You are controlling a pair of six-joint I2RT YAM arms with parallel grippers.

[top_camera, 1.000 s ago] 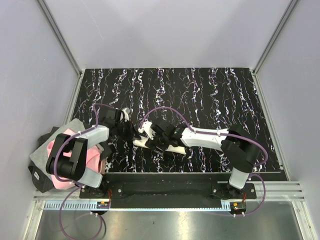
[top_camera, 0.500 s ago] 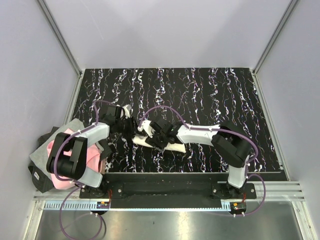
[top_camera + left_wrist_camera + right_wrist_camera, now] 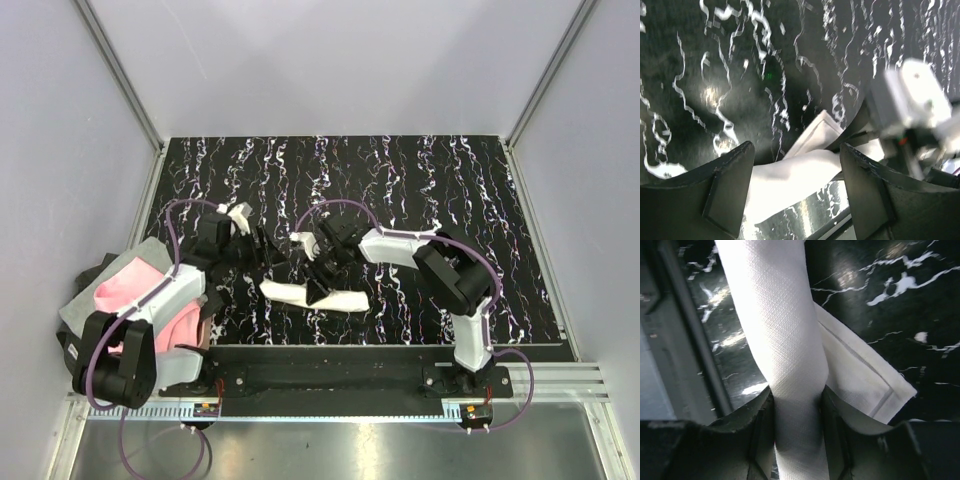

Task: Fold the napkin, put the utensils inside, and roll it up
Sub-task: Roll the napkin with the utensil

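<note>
The cream napkin (image 3: pixel 312 297) lies rolled into a slim tube near the table's front edge. In the right wrist view the napkin roll (image 3: pixel 782 325) runs between my right gripper's (image 3: pixel 797 397) fingers, which press on both of its sides; a flat hemmed corner (image 3: pixel 860 375) sticks out to the right. From above, the right gripper (image 3: pixel 318 284) points down onto the roll's middle. My left gripper (image 3: pixel 262 249) stands open just left of the roll, apart from it. Its wrist view shows the left gripper (image 3: pixel 795 155) with wide jaws and the napkin (image 3: pixel 790 177) beyond them. The utensils are hidden.
A pink and grey cloth (image 3: pixel 125 292) is bunched off the table's left edge beside the left arm. The black marbled tabletop (image 3: pixel 440 180) stretches behind the arms to the grey walls. A metal rail (image 3: pixel 330 405) runs along the front.
The left gripper has opened, let go and risen. The right gripper has tipped down over the roll and closed its fingers round it.
</note>
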